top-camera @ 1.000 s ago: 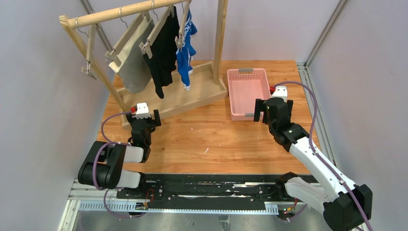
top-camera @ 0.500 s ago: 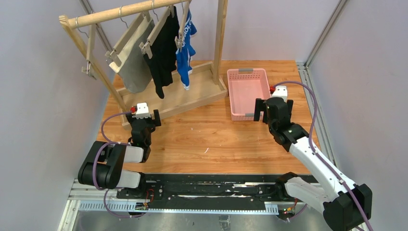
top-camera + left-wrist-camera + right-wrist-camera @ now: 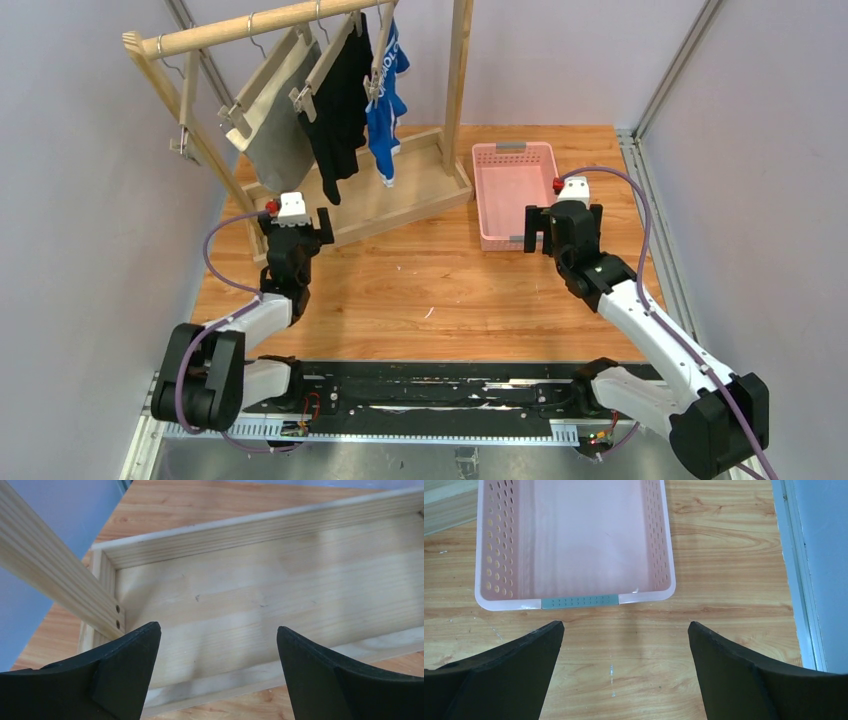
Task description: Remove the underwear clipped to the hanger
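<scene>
Three pieces of underwear hang clipped to wooden hangers on a wooden rack in the top view: a grey one, a black one and a blue one with white lettering. My left gripper is open and empty, low by the front edge of the rack's base tray, below the grey garment. My right gripper is open and empty over the table just in front of the pink basket. Neither wrist view shows any garment.
The rack's slanted leg crosses the left wrist view at the left. The pink basket's near rim with its grey handle lies just ahead of my right gripper. A grey wall stands on the left and a metal rail on the right.
My left arm has lifted its gripper a little. My right gripper has barely moved.
</scene>
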